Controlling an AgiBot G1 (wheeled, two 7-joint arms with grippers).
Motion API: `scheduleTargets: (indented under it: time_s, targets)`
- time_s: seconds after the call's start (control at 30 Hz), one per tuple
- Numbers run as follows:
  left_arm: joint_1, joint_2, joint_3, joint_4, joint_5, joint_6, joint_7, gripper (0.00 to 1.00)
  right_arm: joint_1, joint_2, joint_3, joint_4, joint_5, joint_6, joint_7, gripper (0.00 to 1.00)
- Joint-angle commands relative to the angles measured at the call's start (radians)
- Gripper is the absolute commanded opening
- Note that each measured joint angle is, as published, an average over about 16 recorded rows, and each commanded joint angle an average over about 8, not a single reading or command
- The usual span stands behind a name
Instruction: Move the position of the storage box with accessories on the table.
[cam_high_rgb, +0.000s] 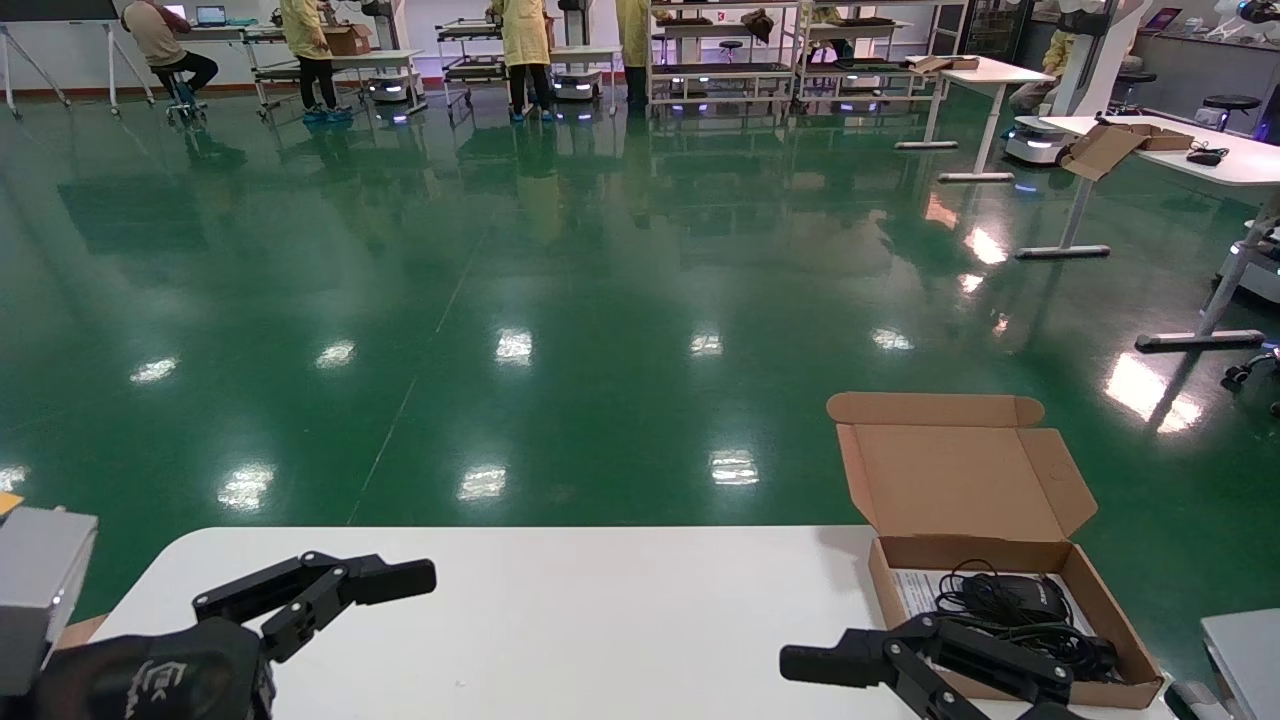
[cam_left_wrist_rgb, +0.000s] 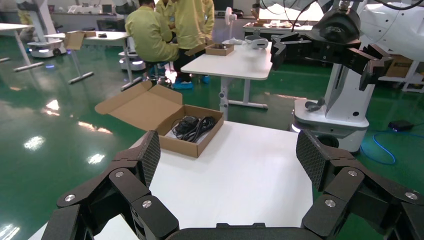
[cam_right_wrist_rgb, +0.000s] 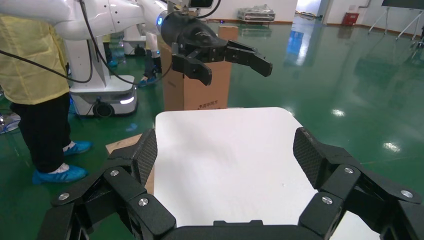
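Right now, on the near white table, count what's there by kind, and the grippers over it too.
Cardboard storage box, lid open: 1
Black power adapter with coiled cables in the box: 1
White printed sheet under it: 1
Grippers, left gripper and right gripper, both open, empty, above the table: 2
Total: 5

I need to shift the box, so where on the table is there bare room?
Bare: the table between the left gripper and right gripper. Crowded: the right end, where the storage box holds the adapter and cables.
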Motion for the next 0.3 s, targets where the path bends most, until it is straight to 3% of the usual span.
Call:
scheduleTargets:
  time_s: [0.03, 0.3]
  targets:
    - [0.000, 0.000, 0.000, 0.000, 0.000, 0.000, 0.000, 1.00, 0.001, 0.000, -0.001, -0.001, 0.000, 0.001, 0.000, 1.00]
    - [0.000, 0.000, 0.000, 0.000, 0.000, 0.000, 0.000, 1.00, 0.002, -0.001, -0.002, -0.003, 0.001, 0.002, 0.001, 1.00]
